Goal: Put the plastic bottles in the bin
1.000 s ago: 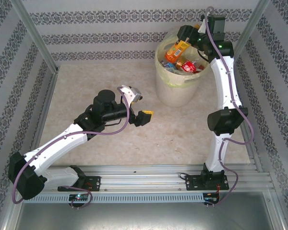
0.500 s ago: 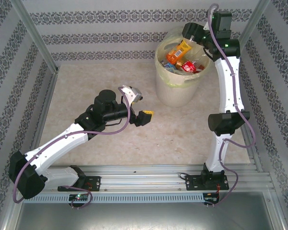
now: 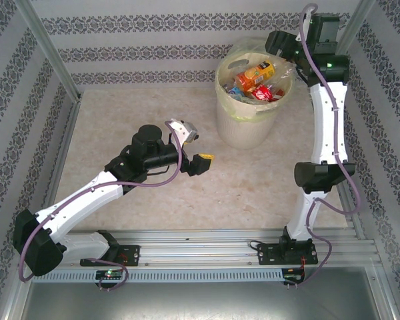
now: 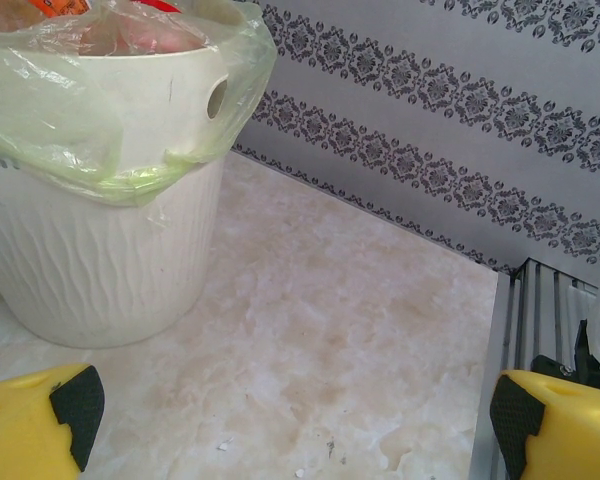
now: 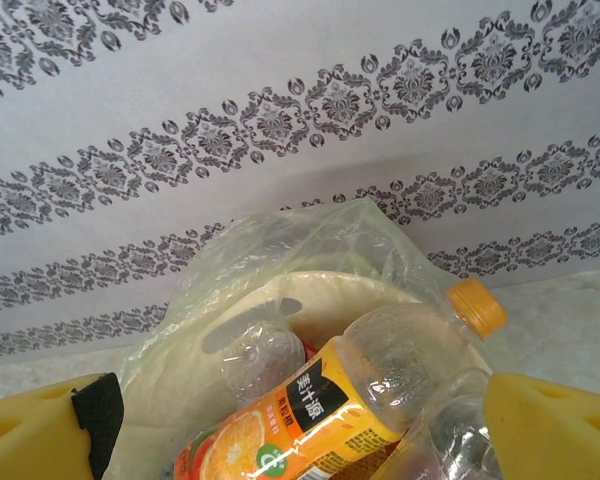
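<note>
The bin (image 3: 248, 128), a cream bucket lined with a clear bag, stands at the back right of the table. Several plastic bottles lie piled inside it. On top is an orange-labelled bottle (image 3: 255, 73) with an orange cap (image 5: 477, 305); it rests on the heap beside a crushed clear bottle (image 5: 265, 355). My right gripper (image 3: 282, 44) hovers over the bin's far right rim, open, its yellow fingers (image 5: 555, 430) wide of the orange-labelled bottle (image 5: 360, 400) below. My left gripper (image 3: 193, 145) is open and empty, high over the table left of the bin (image 4: 100, 230).
Patterned walls close in the back and both sides. A metal rail (image 4: 540, 300) runs along the table's right edge, and metal posts (image 3: 50, 50) stand at the back corners. Bare marble tabletop (image 3: 147, 100) stretches left of and in front of the bin.
My right gripper has opened wider and drawn up and to the right, away from the bin's middle. The orange-labelled bottle has settled onto the pile. The left arm has stayed still.
</note>
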`<action>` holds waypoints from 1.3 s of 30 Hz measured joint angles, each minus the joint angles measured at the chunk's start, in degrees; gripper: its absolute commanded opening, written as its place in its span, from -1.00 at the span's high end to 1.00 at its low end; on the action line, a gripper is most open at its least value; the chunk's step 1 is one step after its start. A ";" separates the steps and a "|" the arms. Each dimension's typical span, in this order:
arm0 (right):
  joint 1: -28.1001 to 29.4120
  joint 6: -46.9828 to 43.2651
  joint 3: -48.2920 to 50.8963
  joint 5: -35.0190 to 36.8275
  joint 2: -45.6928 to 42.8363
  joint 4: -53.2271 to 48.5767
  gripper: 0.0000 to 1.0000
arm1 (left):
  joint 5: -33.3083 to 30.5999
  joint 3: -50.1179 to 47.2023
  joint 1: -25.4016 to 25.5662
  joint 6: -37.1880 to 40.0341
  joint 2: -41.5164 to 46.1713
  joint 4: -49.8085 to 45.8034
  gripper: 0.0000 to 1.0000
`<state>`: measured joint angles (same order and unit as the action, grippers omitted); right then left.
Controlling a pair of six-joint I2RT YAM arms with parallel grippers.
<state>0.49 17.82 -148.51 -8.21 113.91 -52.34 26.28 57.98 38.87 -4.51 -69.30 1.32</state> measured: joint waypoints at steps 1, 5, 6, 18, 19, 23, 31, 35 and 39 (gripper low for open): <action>0.00 -0.33 0.94 -0.22 -0.87 0.02 -0.88 | -0.02 0.00 0.00 0.00 0.00 0.00 -1.00; 0.02 -1.99 8.04 -2.19 -6.08 0.76 -0.91 | -0.07 0.00 0.00 0.04 0.00 -0.02 -1.00; 0.04 -2.58 11.08 -2.84 -8.07 1.55 -0.93 | -0.11 0.00 0.00 0.07 0.00 -0.04 -1.00; 8.31 -10.84 55.67 -2.73 -38.27 16.24 -0.97 | -4.57 0.00 0.00 3.28 0.22 -1.03 -1.00; 9.22 -11.08 59.95 -1.99 -41.18 18.08 -0.97 | -5.20 0.00 0.00 3.52 0.39 -1.07 -1.00; 9.75 -11.41 74.07 0.79 -50.49 24.24 -0.97 | -8.48 -0.04 0.00 4.63 1.57 -1.29 -1.00; 9.75 -12.72 98.66 2.45 -66.23 35.71 -0.96 | -18.27 -8.26 0.00 5.81 7.48 0.04 -1.00; 9.75 -12.72 105.00 2.67 -68.85 39.89 -0.96 | -25.09 -13.51 -0.02 5.79 9.64 0.87 -1.00; 9.75 -12.74 112.74 3.54 -69.09 46.86 -0.96 | -31.67 -18.18 -1.38 5.35 12.07 1.44 -1.00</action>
<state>10.24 5.08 -35.77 -4.67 44.82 -5.48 -5.39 39.79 37.50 0.84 -57.23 2.76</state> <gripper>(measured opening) 0.982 0.998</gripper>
